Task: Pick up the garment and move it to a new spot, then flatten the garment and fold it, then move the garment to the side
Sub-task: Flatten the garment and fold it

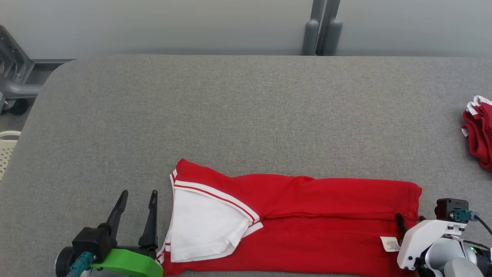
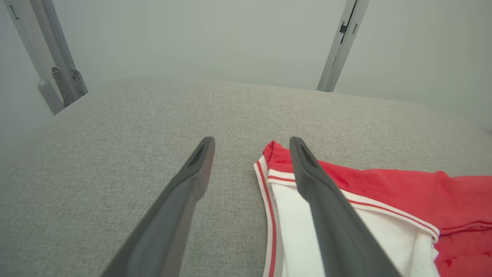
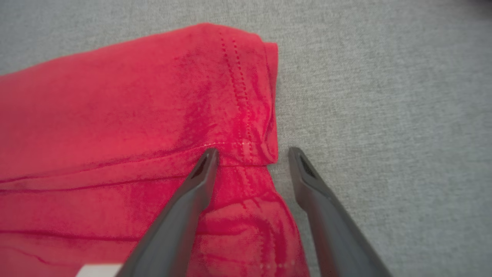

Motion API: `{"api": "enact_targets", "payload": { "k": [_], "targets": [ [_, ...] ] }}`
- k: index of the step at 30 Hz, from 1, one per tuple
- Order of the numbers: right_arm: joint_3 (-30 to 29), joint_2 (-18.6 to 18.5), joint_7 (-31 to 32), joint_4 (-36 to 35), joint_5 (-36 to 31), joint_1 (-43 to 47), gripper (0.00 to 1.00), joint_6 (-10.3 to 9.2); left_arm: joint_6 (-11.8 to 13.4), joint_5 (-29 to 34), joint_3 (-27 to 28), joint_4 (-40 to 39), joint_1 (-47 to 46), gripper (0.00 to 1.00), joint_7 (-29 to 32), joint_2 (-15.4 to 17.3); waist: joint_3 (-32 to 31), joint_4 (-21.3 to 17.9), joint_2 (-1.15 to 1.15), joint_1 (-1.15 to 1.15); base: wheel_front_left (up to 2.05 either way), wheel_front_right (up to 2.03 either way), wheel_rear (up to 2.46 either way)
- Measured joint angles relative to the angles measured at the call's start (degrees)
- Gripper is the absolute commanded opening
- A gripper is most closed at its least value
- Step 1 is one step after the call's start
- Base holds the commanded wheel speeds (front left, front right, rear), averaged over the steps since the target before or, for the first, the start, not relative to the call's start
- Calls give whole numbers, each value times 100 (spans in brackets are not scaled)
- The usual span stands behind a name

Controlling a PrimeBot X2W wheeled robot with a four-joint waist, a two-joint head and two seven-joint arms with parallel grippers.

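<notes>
Left pincer [image 1: 139, 192] and right pincer [image 3: 252, 151] gape empty at opposite ends of the garment [image 1: 307, 215]; red bundle [image 1: 480, 130] lies well apart.

Left claw [image 1: 139, 192]: dark fingers [image 1: 149, 223], green collar [image 1: 130, 264]. Right wrist [image 1: 442, 246]: white shell [image 1: 419, 234], teal connector [image 1: 461, 215].

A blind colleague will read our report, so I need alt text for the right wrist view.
A folded red garment lies on a grey fabric surface, its stitched hem edge near the middle. The right gripper straddles that edge with jaws open, one over the red cloth, the other over the grey.
</notes>
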Motion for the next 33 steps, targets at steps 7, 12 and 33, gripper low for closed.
{"api": "enact_targets", "payload": {
  "k": [7,12,33],
  "targets": [
    [259,-2,141,218,115,-88,0,-3,-1,-93,-162,60,-3,100,0,48,-23,44,0,0,0,0,0],
    [270,-3,100,210,149,-88,0,-3,-1,-131,-154,86,-3,100,0,59,-36,34,0,0,0,0,0],
    [-1680,-14,1106,-1893,-825,165,0,12,-1,-145,-140,40,18,100,0,40,-138,-114,0,0,0,0,0]
  ]
}}
